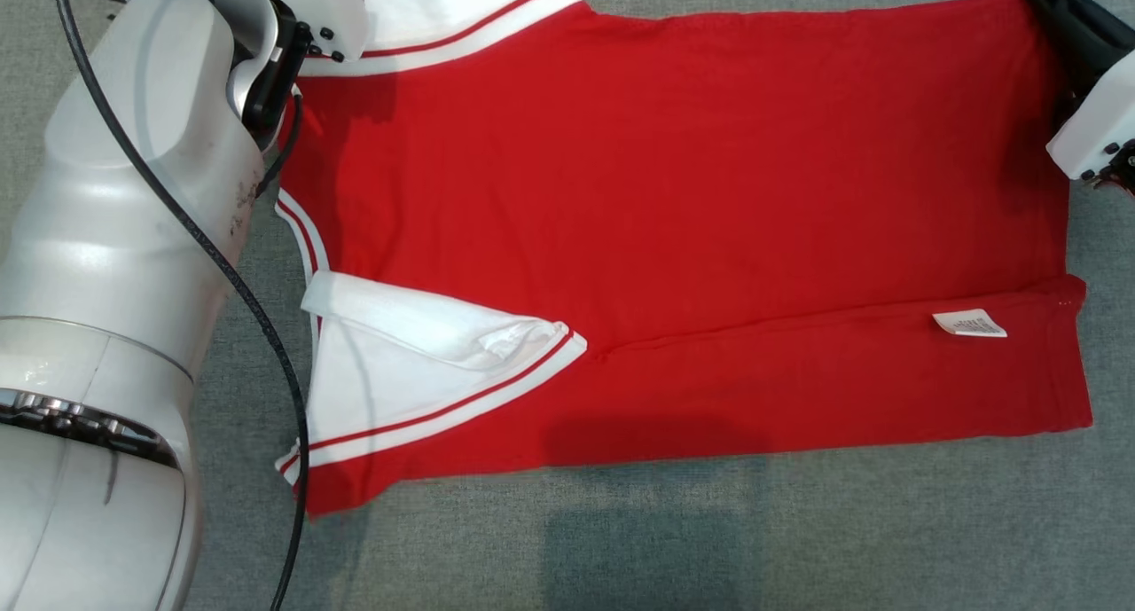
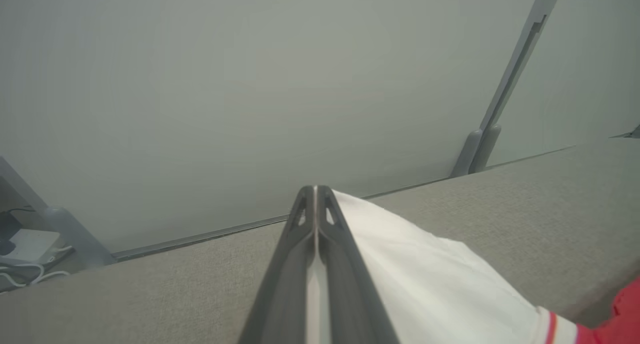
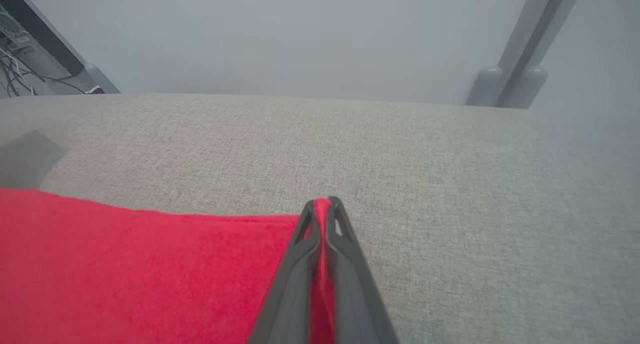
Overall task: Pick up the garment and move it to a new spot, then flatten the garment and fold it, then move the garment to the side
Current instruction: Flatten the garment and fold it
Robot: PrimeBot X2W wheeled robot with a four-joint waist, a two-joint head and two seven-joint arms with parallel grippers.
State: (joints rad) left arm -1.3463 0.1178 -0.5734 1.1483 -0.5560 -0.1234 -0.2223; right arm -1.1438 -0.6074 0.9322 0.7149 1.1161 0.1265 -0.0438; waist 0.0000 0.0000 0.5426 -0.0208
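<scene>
Garment [image 1: 674,194]: red top w/ white sleeves, red stripe where each joins the body; spread mostly flat on grey cloth-covered worktop [image 1: 798,522], long axis running L–R across head view.
Neck/sleeve end: toward robot's left.
Hem end: toward robot's right.
Near sleeve [image 1: 417,372]: folded in over the red body, lies flat, seam stripe slanting.
Far sleeve [image 2: 425,279]: white cloth rising off the worktop up to the left tool's tip.
Near long edge: a strip of red turned over onto the body, crease running most of the length; care tag [image 1: 969,324] lies on that strip nr the hem end.
Left tool [image 2: 315,191]: fingers together, clamped on far sleeve; thin pale line of cloth shows betw. them, rest of sleeve hangs off the right of the fingers in left wrist view.
Right tool [image 3: 322,204]: fingers pinched on the garment's far hem corner; red cloth shows betw. them right up to the tip.
Left arm [image 1: 115,265]: pale, big in head view at left, black cable [image 1: 222,274] draped down it; wrist housing covers the far sleeve's top.
Right wrist housing: white, at upper right of head view, just past the hem edge.
Backdrop: grey wall panel [image 2: 250,84] behind worktop, grey post [image 2: 510,84] standing at its far edge.
</scene>
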